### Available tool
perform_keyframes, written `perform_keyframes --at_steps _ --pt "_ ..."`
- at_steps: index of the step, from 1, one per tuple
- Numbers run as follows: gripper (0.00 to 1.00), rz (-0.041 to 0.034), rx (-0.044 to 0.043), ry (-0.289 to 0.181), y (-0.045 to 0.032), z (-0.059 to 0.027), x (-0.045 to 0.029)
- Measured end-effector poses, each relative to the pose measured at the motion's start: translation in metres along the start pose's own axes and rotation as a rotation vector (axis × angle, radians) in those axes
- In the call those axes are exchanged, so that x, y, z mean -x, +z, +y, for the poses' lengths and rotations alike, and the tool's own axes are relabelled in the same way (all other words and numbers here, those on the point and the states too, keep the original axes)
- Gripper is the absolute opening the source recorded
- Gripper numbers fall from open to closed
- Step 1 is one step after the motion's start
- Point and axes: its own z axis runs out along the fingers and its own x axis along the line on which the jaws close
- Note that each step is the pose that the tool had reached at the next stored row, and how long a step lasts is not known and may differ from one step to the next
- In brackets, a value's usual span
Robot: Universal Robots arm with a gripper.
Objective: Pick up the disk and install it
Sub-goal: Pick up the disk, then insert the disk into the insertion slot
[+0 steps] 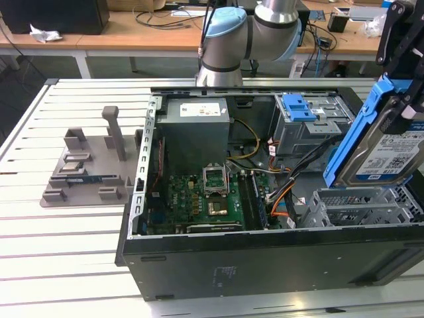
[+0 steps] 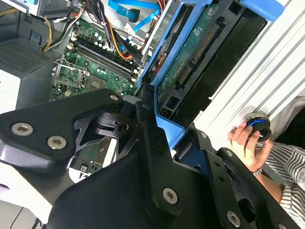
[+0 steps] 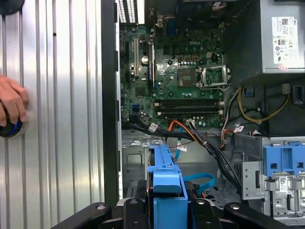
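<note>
Already the pick-up is done: the claw (image 3: 167, 212) is clamped on the disk (image 1: 387, 156), holding it tilted, clear above the empty drive bay (image 1: 358, 205) at the exterior view's right end of the open computer case (image 1: 265, 265); it is not yet seated in the bay

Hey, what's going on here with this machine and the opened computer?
The robot's black tool grips a flat silver hard drive with blue plastic rails, holding it tilted above the open black computer case. A person's hand rests on a round blue-lit knob on the slatted metal table.
</note>
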Motion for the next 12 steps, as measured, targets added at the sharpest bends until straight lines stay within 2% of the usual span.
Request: perform_keyframes --at_steps 12 --pt "0.37 -0.0001 0.0 0.0 0.0 -0.0002 0.0"
